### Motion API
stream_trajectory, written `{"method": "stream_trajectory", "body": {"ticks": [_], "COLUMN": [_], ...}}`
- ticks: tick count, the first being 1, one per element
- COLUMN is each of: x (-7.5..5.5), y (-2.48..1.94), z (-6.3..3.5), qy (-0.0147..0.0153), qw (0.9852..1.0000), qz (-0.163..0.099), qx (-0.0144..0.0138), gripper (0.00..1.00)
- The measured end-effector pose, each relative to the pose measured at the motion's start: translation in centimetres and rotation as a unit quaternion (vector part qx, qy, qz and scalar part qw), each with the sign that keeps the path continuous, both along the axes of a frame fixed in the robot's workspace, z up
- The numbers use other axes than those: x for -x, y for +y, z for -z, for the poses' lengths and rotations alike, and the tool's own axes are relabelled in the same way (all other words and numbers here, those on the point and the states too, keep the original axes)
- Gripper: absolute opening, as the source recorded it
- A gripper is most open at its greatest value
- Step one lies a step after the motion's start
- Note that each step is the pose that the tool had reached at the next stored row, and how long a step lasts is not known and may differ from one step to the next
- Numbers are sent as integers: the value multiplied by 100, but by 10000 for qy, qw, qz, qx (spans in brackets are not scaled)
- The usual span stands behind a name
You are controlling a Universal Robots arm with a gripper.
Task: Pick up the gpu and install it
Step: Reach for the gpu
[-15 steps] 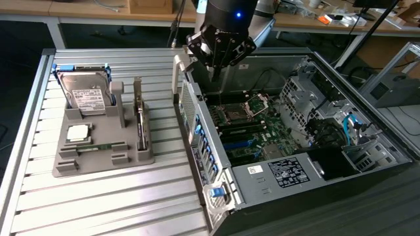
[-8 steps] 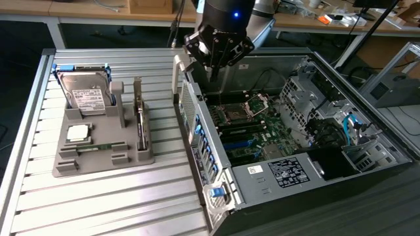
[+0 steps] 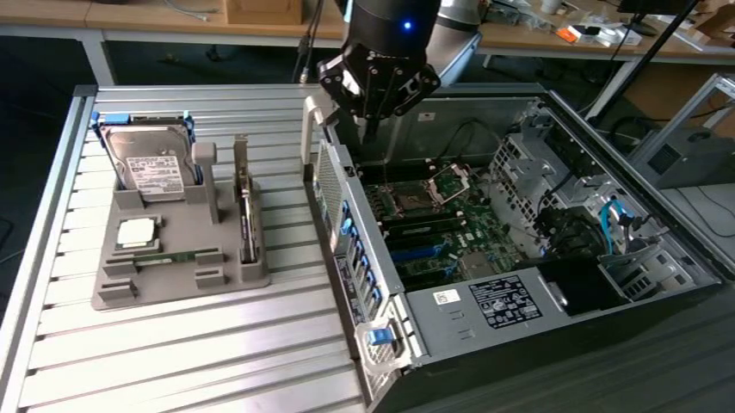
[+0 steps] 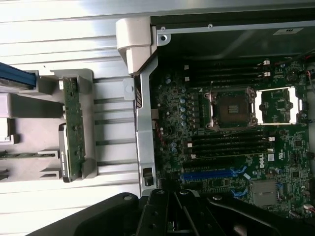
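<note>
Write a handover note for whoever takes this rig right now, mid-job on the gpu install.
End effector: shut, holding nothing, hovering over the open case near the wall that faces the holder.
Gpu: standing on edge in the gray holder on the table, at the exterior view's left of the case, untouched.
Motherboard: exposed, no card fitted.
Done: nothing that shows yet.
Left: the pick-up and the install.
</note>
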State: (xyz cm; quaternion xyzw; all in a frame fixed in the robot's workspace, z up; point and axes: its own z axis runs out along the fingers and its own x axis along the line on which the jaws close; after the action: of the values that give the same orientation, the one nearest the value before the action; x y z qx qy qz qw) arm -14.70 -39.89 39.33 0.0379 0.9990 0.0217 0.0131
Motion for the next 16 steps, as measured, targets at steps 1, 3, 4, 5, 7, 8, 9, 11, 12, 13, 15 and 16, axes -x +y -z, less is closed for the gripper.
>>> {"method": "stream_trajectory", "body": {"ticks": [1,3,4,5,7,8,9,11,12,13,15,16], "x": [8,18,23,28,36,41,47,63,68,72,82,88], "y": [0,0,0,0,0,0,0,0,0,0,0,0], "z": [0,0,0,0,0,0,0,0,0,0,0,0], "qy": [0,0,0,0,0,0,0,0,0,0,0,0], "qw": [10000,10000,10000,10000,10000,10000,10000,10000,10000,10000,10000,10000], "qz": [0,0,0,0,0,0,0,0,0,0,0,0], "qx": [0,0,0,0,0,0,0,0,0,0,0,0], "gripper": [11,11,11,11,11,11,11,11,11,11,11,11]}}
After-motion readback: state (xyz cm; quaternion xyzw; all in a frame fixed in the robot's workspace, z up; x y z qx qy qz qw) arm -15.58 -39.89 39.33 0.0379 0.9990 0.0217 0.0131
